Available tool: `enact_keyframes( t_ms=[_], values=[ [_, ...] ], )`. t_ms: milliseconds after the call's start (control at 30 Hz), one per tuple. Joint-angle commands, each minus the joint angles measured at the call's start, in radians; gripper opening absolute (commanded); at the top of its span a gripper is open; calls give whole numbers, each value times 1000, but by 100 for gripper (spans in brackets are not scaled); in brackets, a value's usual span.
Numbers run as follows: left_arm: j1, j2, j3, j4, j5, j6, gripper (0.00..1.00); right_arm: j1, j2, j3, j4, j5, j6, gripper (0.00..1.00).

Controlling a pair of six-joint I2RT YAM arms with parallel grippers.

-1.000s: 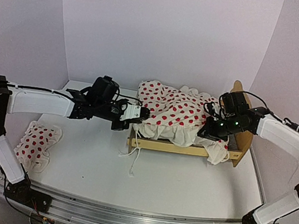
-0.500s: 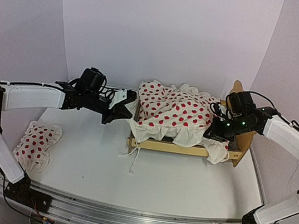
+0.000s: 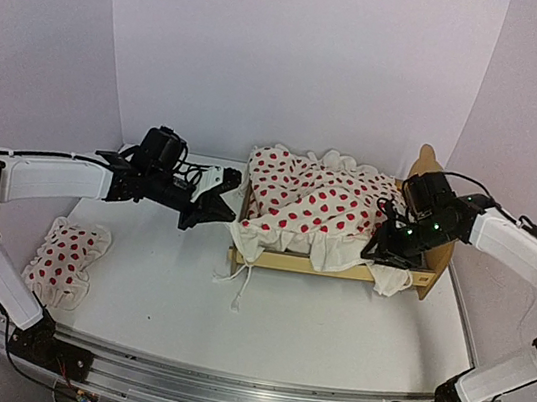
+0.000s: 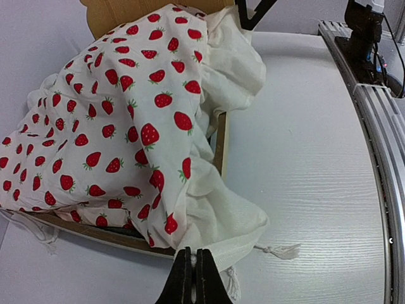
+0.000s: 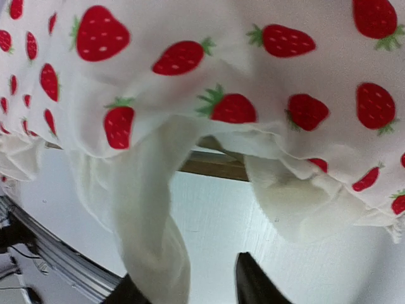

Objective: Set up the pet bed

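1. Currently, we are spreading the cream, strawberry-printed ruffled cloth [image 3: 309,202] over the small light-plywood pet bed [image 3: 294,264], which stands just right of centre on the white table [image 3: 331,322].
2. The left gripper [image 4: 193,256] clamps the cloth's foot-end hem; the right gripper [image 5: 190,278] has its jaws parted around a loose ruffle.
3. Next, we judge, the hem must be lowered squarely over the bed's foot end.
4. Since one second ago, the left gripper has drawn leftward and the right jaws have parted.

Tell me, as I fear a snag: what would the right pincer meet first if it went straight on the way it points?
Probably the cloth, whose cream ruffle hangs ahead of the open right pincer; the pet bed lies behind it, though depth is unclear.
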Motion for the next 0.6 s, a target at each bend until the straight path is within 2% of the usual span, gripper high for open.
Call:
enact_keyframes(
  t_ms=[0, 33, 67, 133, 233, 400, 567],
  values=[
    [0, -38, 10, 39, 54, -32, 0, 39, 30, 75, -155, 243, 35, 52],
    [0, -38, 9, 43, 53, -32, 0, 62, 20, 106, -168, 338, 38, 64],
    [0, -38, 8, 45, 51, -32, 0, 105, 8, 128, -174, 414, 45, 71],
    [0, -39, 3, 50, 50, -32, 0, 184, -16, 161, -173, 542, 55, 72],
    [0, -45, -11, 57, 51, -34, 0, 333, -23, 155, -85, 636, 49, 72],
    [0, -47, -22, 68, 40, -32, 0, 480, 95, 110, 195, 559, 115, 71],
    [0, -50, -27, 81, 42, -32, 0, 524, 279, 214, 269, 578, 177, 77]
  ],
)
